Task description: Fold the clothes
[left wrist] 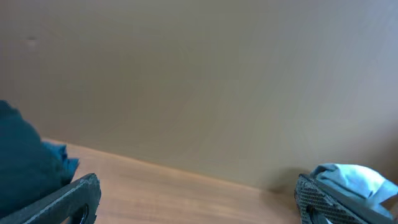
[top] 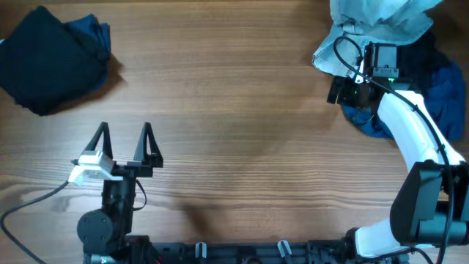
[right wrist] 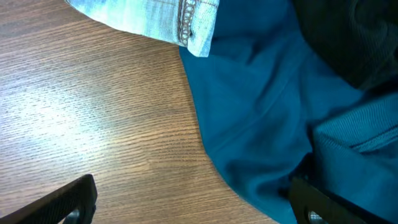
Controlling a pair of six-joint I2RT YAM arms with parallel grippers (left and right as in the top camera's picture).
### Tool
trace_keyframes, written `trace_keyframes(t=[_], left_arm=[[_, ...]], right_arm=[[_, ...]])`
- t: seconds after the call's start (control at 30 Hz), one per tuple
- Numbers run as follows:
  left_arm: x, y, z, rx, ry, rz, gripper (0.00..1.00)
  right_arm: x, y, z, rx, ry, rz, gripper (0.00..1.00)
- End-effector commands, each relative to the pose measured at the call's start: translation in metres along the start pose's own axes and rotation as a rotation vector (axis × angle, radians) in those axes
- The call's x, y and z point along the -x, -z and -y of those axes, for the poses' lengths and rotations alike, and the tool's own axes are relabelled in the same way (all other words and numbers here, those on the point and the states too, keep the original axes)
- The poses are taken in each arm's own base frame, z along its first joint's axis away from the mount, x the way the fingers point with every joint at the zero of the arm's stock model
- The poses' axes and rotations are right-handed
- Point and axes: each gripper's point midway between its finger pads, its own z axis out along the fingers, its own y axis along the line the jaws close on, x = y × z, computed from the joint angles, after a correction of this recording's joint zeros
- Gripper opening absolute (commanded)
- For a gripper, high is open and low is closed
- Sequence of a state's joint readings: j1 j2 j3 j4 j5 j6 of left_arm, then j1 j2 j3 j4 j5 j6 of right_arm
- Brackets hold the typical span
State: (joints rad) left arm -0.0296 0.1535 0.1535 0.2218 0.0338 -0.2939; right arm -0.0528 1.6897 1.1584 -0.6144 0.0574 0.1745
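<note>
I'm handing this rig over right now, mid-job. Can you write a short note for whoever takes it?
Left gripper: open, empty, over the wooden table near its front edge.
Right gripper: open, empty, over the edge of the blue garment in the far-right pile.
That pile also holds a light denim garment and a dark garment, all crumpled.
Done: the dark stack at far left looks folded.
Left: fold the right pile; nothing is gripped yet.
</note>
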Motion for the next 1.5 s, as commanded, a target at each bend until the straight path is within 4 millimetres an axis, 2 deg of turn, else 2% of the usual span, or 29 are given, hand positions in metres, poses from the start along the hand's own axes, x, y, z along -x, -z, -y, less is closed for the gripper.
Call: trace_keyframes(t=[0.0, 0.2, 0.3, 0.37, 1.23, 1.33, 1.4, 1.47], left_arm=[[-0.012, 0.006, -0.01, 0.024, 0.004, 0.012, 1.0], [-0.061, 0.012, -0.028, 0.071, 0.061, -0.104, 1.0], [-0.081, 0.017, -0.035, 0.103, 0.063, -0.185, 1.0], [-0.101, 0.023, -0.043, 0.136, 0.064, -0.269, 1.0], [-0.101, 0.022, -0.041, 0.129, 0.062, -0.27, 1.0], [-0.101, 0.022, -0.041, 0.129, 0.062, -0.27, 1.0], [-0.101, 0.022, -0.041, 0.129, 0.062, -0.27, 1.0], [-0.101, 0.022, -0.041, 0.129, 0.062, -0.27, 1.0]], right_arm=[[0.001, -0.002, 0.001, -0.016, -0.005, 0.001, 1.0], [0.001, -0.002, 0.001, -0.016, -0.006, 0.001, 0.99], [0.001, -0.002, 0.001, -0.016, -0.006, 0.001, 1.0], [0.001, -0.002, 0.001, -0.016, -0.006, 0.001, 1.0], [0.001, -0.002, 0.001, -0.016, -0.005, 0.001, 1.0], [0.01, 0.014, 0.0, -0.007, -0.009, 0.048, 1.0], [0.021, 0.039, -0.001, 0.007, -0.012, 0.118, 1.0], [0.035, 0.077, -0.001, 0.026, -0.019, 0.224, 1.0]])
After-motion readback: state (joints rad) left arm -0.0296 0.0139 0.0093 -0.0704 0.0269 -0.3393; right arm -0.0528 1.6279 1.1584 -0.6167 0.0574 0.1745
